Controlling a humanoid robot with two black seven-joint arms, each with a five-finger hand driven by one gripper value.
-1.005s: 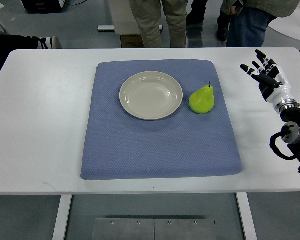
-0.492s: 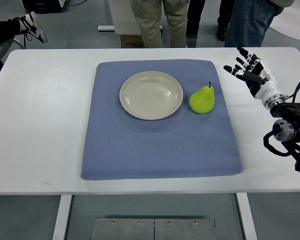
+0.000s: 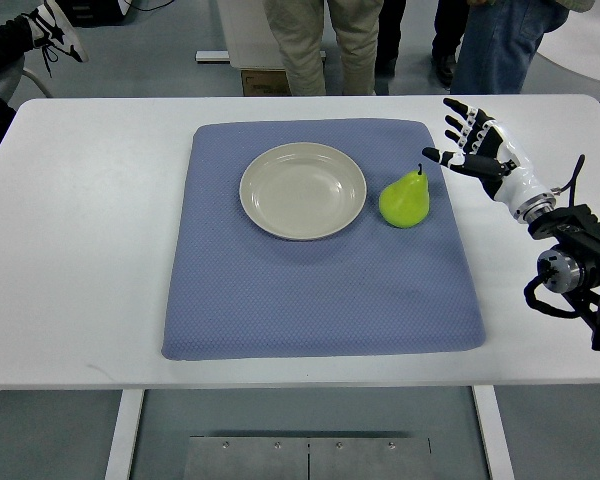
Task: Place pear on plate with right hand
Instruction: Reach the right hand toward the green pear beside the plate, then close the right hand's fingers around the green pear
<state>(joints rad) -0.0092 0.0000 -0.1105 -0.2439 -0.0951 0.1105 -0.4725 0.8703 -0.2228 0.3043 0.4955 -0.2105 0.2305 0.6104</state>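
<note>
A green pear [image 3: 404, 199] with a dark stem stands upright on the blue mat [image 3: 320, 270], just right of the empty cream plate [image 3: 302, 190]. My right hand [image 3: 467, 143] hovers to the pear's upper right, over the mat's right edge. Its fingers are spread and hold nothing. A small gap separates the thumb tip from the pear's stem. The left arm does not show.
The mat lies on a white table [image 3: 80, 250]. Several people stand behind the far edge [image 3: 320, 45]. A person's shoe [image 3: 58, 27] shows at the top left corner. My right forearm and its cables [image 3: 575, 275] sit near the table's right edge.
My right hand has travelled left from the table's right side toward the pear, staying open. The pear and plate have not moved.
</note>
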